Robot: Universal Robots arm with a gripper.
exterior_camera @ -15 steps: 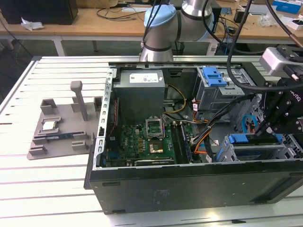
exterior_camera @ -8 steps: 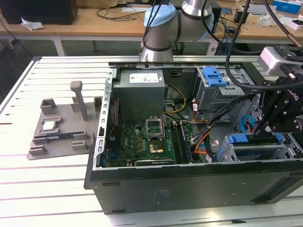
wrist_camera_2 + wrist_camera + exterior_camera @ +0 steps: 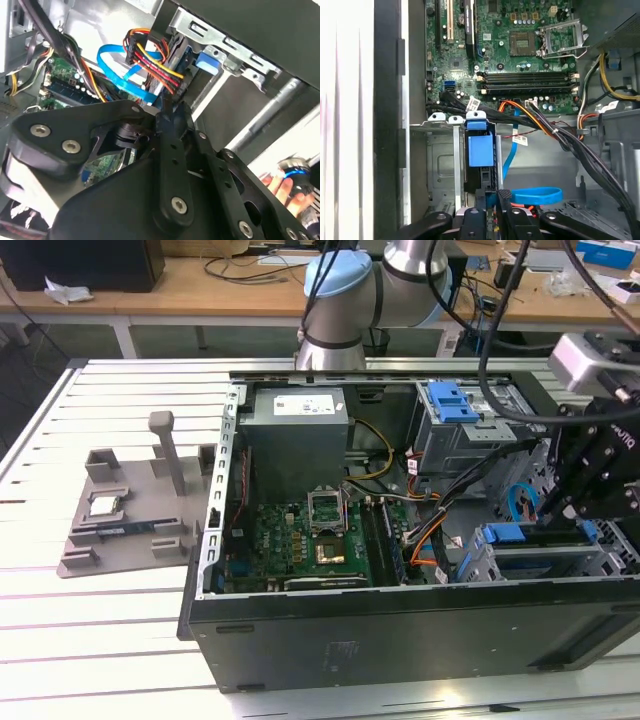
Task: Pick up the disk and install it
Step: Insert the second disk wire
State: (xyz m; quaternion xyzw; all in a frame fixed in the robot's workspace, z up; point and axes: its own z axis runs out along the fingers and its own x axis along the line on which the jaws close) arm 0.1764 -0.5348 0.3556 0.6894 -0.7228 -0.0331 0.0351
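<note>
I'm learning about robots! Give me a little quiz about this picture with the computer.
1. True or false: the computer case lies open on the table.
2. What is nearest the pincer? A) the disk in its blue frame B) the grey stand C) the power supply box
3. Fill in: in the first wrist view, the flat cable looped near the pincer is ___.

Key: 1 true; 2 A; 3 blue.
</note>
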